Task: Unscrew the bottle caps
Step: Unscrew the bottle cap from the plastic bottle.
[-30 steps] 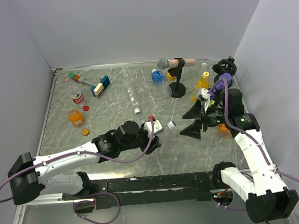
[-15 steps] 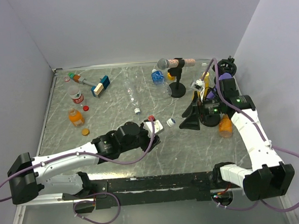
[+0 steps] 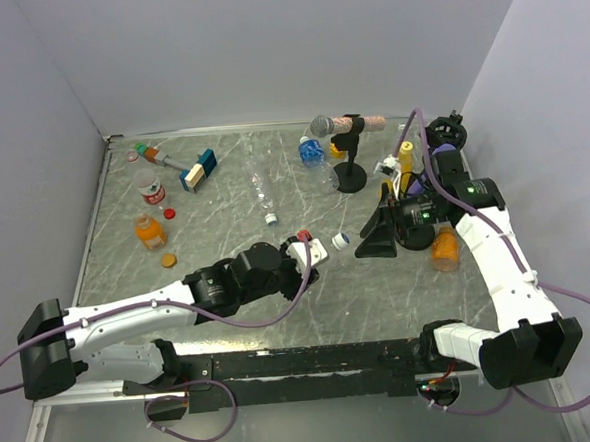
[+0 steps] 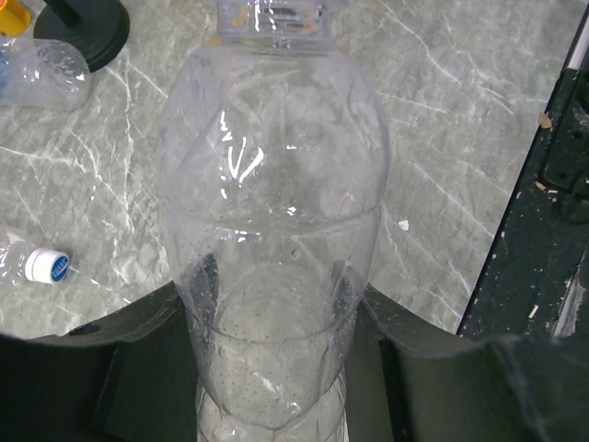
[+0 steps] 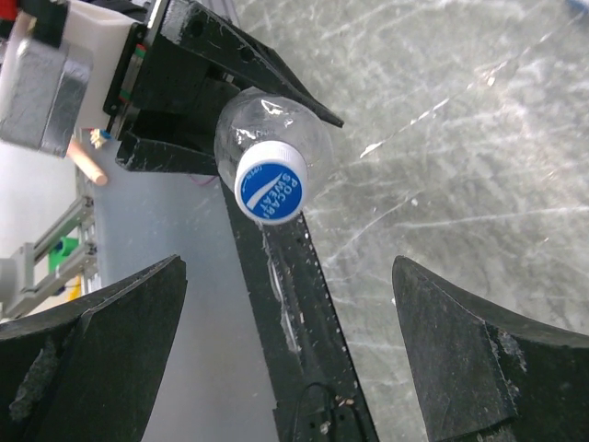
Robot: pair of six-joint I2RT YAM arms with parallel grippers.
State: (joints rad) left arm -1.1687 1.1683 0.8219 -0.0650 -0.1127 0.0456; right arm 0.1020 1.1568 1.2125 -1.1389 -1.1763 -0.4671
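My left gripper [image 3: 304, 252] [image 4: 276, 368] is shut on a clear plastic bottle [image 4: 274, 212], its black fingers [image 4: 138, 354] pressing both sides of the body. The bottle lies roughly level above the table, with its neck pointing right. Its blue-and-white cap [image 3: 340, 241] [image 5: 271, 183] is on the neck and faces my right gripper. My right gripper [image 3: 380, 231] [image 5: 290, 354] stands wide open just right of the cap, apart from it, with nothing between its fingers [image 5: 488, 359].
A microphone [image 3: 334, 126] on a black stand base [image 3: 351, 180], a blue-labelled bottle [image 3: 312, 152], a yellow bottle [image 3: 402, 161] and an orange bottle [image 3: 443, 250] crowd the right. A lying clear bottle [image 3: 263, 195], an orange bottle [image 3: 149, 231], loose caps [image 3: 167, 259] and a blue-and-tan block [image 3: 200, 171] lie left.
The right arm swung its elbow back and turned the open gripper to face the cap. The left gripper nudged the held bottle slightly to the right.
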